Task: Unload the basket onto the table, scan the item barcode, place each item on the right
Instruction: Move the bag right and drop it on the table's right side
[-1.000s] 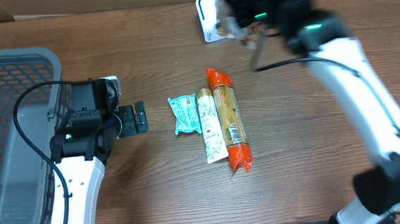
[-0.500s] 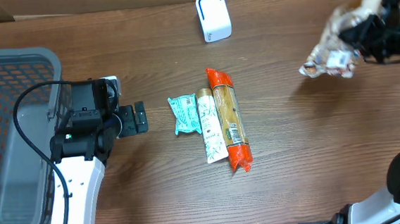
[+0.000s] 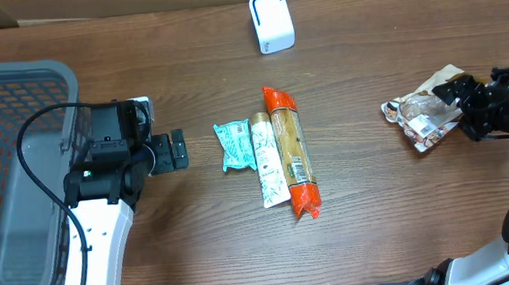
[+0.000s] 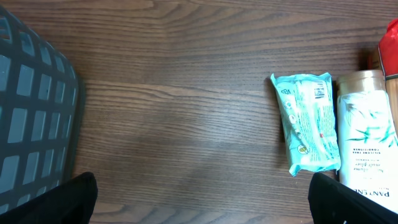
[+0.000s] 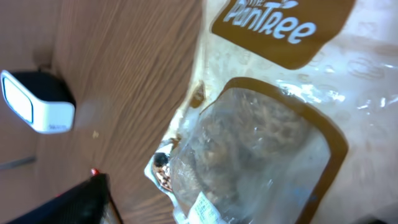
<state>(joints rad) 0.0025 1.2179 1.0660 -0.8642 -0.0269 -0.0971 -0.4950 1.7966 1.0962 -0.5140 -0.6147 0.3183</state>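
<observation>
Crinkled snack bag (image 3: 421,113), glossy clear film with brown printed panels, lies on the wood-grain table (image 3: 376,206) at far right, just against the right gripper (image 3: 463,110), whose jaws stand spread, released. Left gripper (image 3: 181,149) likewise spread, grasping nothing, near a flat teal pouch (image 3: 234,146).

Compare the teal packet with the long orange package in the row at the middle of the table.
The teal packet is short and pale teal. The orange package is far longer, overshooting it at both ends, with a tan middle and orange-red ends. In the overhead view the teal packet lies left of the white tube and the orange package lies right of it. Both lie flat on the wooden table, lengthwise in the same direction.
</observation>
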